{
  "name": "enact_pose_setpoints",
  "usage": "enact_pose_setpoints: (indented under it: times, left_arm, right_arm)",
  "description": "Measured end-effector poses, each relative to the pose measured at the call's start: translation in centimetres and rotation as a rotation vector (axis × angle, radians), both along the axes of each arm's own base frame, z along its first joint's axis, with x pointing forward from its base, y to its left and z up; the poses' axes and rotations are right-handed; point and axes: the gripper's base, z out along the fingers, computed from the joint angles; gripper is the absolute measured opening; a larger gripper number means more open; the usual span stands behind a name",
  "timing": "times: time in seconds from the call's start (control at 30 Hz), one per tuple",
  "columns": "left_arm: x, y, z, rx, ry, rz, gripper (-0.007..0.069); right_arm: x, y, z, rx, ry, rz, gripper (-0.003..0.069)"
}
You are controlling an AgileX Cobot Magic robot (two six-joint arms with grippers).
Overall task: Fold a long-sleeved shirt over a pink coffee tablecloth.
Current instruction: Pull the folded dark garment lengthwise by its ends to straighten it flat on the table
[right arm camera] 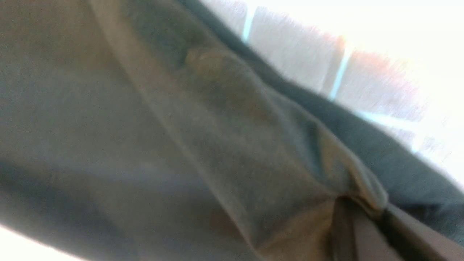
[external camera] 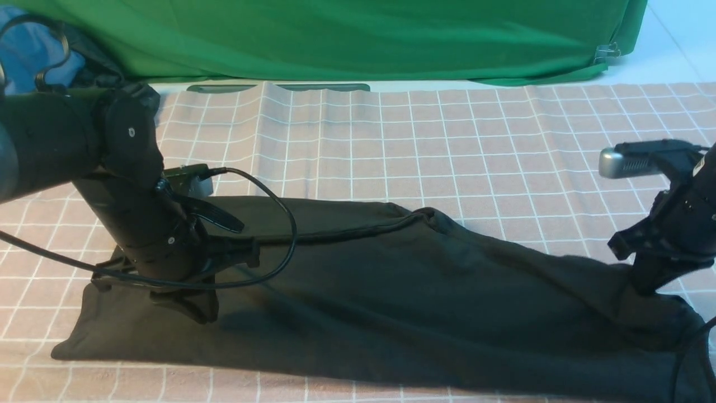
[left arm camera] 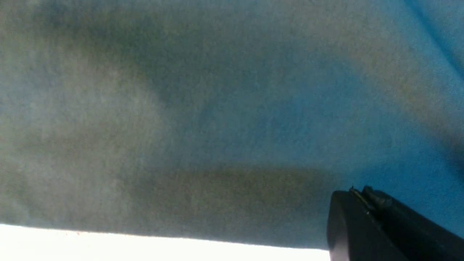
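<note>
The long-sleeved shirt [external camera: 419, 291] is black and lies as a long band across the pink coffee tablecloth [external camera: 447, 145], whose white grid shows all round it. My left gripper [external camera: 193, 310] is down on the shirt's left end, jaws shut, with the fabric lying flat at its tips. In the left wrist view the closed left gripper [left arm camera: 357, 194] sits against the shirt [left arm camera: 181, 108], which fills the picture. My right gripper [external camera: 643, 291] stands on the shirt's right end. In the right wrist view, the right gripper [right arm camera: 348, 210] has a pinched ridge of the shirt [right arm camera: 181, 145] bunched at its tips, beside the tablecloth [right arm camera: 297, 61].
A plain green cloth [external camera: 335, 39] hangs along the back of the table. A blue garment [external camera: 28, 56] lies at the far left behind my left arm. A black cable [external camera: 279, 240] loops from the left wrist over the shirt.
</note>
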Motion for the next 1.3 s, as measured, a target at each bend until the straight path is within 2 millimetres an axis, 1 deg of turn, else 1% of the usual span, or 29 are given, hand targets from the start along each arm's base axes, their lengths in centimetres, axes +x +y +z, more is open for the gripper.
enact_pose_setpoints:
  times: [0.13,0.3,0.33,0.4,0.43,0.5,0.57,0.63,0.73,0.77,0.83,0.9,1.0,1.03,1.1,1.2,1.3]
  left_arm:
    - [-0.2,0.0,0.0,0.001,0.015,-0.025,0.0013]
    - [-0.3,0.0,0.0,0.003,0.033,-0.036,0.0013]
    - [-0.3,0.0,0.0,0.004,0.034,-0.036,0.0013]
    - [-0.3,0.0,0.0,0.004,0.035,-0.036,0.0013]
    - [-0.3,0.0,0.0,0.004,0.035,-0.036,0.0013]
    - [-0.4,0.0,0.0,0.004,0.036,-0.036,0.0013]
    - [-0.4,0.0,0.0,0.004,0.040,-0.037,0.0013]
    - [-0.4,0.0,0.0,0.005,0.041,-0.037,0.0013]
    - [-0.4,0.0,0.0,0.005,0.041,-0.037,0.0013]
    - [-0.4,0.0,0.0,0.005,0.041,-0.037,0.0013]
    - [-0.3,0.0,0.0,0.003,0.033,-0.036,0.0013]
    - [-0.2,-0.1,0.0,-0.005,0.023,-0.031,0.0013]
    - [-0.1,-0.1,0.0,-0.013,0.011,-0.026,0.0013]
    - [-0.1,-0.1,0.0,-0.015,0.011,-0.025,0.0014]
    - [-0.1,-0.2,0.0,-0.016,0.010,-0.024,0.0014]
    - [-0.1,-0.2,0.0,-0.016,0.010,-0.024,0.0014]
    - [-0.1,-0.2,0.0,-0.017,0.010,-0.024,0.0014]
  right_arm:
    - [0.5,-0.3,0.0,-0.011,-0.058,0.010,0.0051]
    - [0.8,-0.6,-0.1,-0.048,-0.089,0.060,0.0087]
    - [0.9,-0.7,-0.1,-0.064,-0.098,0.069,0.0100]
    - [1.4,-1.2,-0.1,-0.121,-0.142,0.083,0.0163]
    - [1.4,-1.3,-0.1,-0.129,-0.147,0.078,0.0178]
    - [1.7,-1.5,0.2,-0.139,-0.157,0.045,0.0234]
    - [1.7,-1.4,0.7,-0.126,-0.132,0.008,0.0244]
    - [1.3,-0.8,1.7,-0.102,-0.095,0.004,0.0216]
    - [0.4,1.1,3.1,-0.028,-0.094,0.054,0.0128]
    - [-0.3,2.9,4.1,0.036,-0.121,0.095,0.0066]
    - [-1.0,5.1,4.6,0.094,-0.167,0.164,0.0038]
    - [-1.4,6.9,4.1,0.118,-0.189,0.211,0.0036]
    - [-1.1,8.1,1.8,0.117,-0.167,0.233,0.0036]
    - [-1.0,8.2,1.3,0.115,-0.158,0.232,0.0036]
    - [-0.4,8.5,-0.6,0.102,-0.114,0.232,0.0036]
    - [0.4,8.3,-2.6,0.060,-0.082,0.234,0.0036]
    - [1.2,7.3,-3.7,0.015,-0.092,0.193,0.0036]
